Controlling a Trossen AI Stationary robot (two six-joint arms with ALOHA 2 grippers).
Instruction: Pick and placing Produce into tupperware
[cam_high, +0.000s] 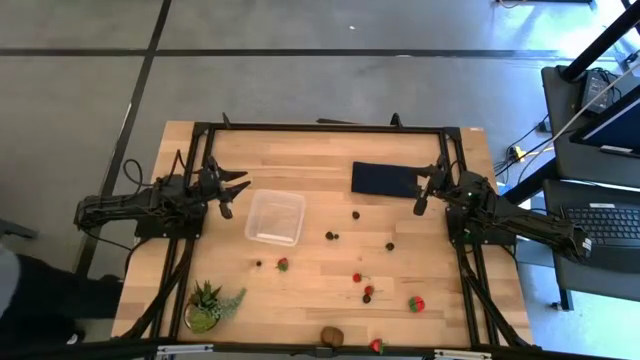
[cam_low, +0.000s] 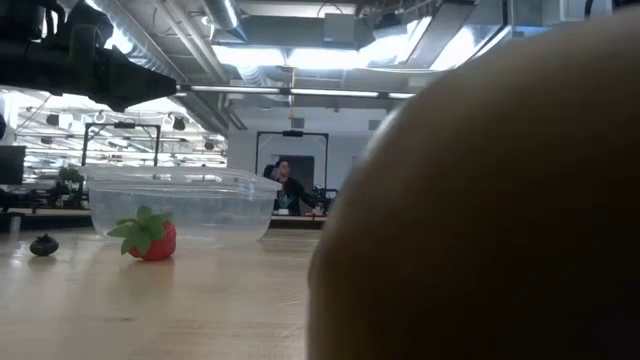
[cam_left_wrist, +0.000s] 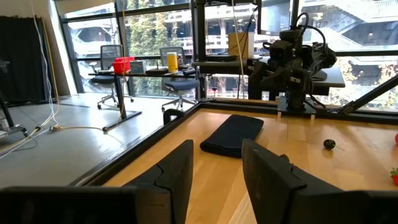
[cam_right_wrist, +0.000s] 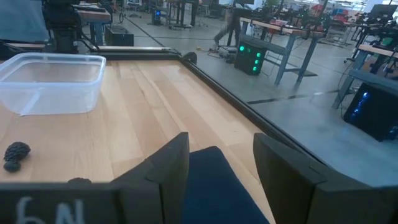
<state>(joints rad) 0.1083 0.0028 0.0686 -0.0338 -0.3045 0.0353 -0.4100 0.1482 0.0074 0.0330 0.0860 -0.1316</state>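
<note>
From the low camera, a blurred brown mass (cam_low: 490, 200) sat right against the lens and hid the right half of my table; I could not tell what it was. My tupperware (cam_low: 180, 205) showed there, with a strawberry (cam_low: 150, 236) covering part of its front wall. A dark arm (cam_low: 80, 60) was cut off by the top left corner. From above, the dark berries (cam_high: 331, 236) were too small to make out, and one strawberry (cam_high: 377, 345) lay half under the frame's bottom bar.
</note>
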